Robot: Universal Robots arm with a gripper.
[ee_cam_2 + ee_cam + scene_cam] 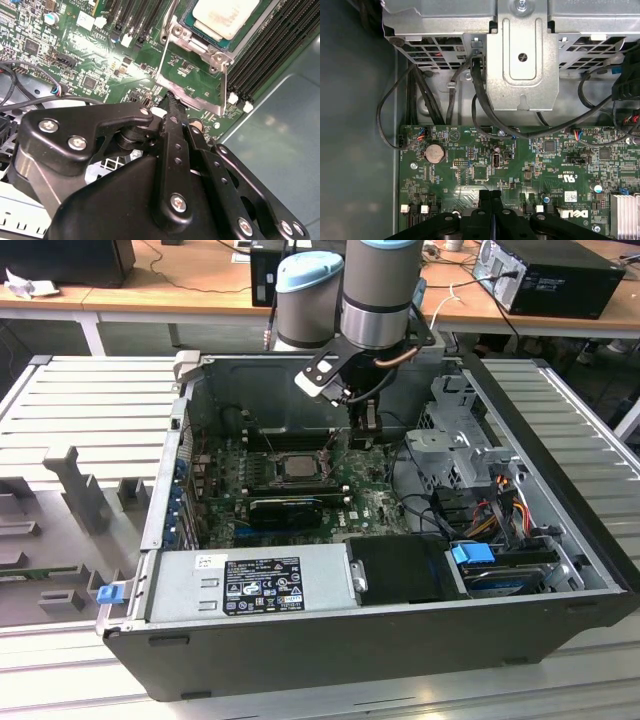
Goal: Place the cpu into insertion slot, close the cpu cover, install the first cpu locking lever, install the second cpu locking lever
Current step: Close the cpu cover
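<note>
Grey slatted worktop (90, 400) carries the opened computer case (350, 650) in the exterior view, and you can see the arm reaching down into it from 12 o'clock. The cpu (297, 465) lies flat near the middle of the green board (375, 502), with a long black card (285, 508) just beside it at 6 o'clock and the boxed power supply (250, 585) further out the same way. Your pincer (365, 428) hangs at about 2 o'clock from the cpu, close to the board, and the metal drive cage (450, 440) stands at 3 o'clock from it. In the second wrist view the cpu (226, 16) shows its pale metal top, already seated in the insertion slot (192, 26). The cpu cover (167, 57) is swung open away from the chip, so bare green board shows through its square cut-out. Black memory slots (260, 50) run alongside the socket. The pincer (170, 96) has its tip right at the free edge of the cover; you cannot tell whether it touches the metal. In the first wrist view the two fingers (483, 200) of the pincer (490, 195) are pressed together with nothing between them. They sit over the board's edge region, with a round coin cell (434, 153) nearby, looping black cables (485, 115) beyond it, and the drive cage (522, 55) past those.
</note>
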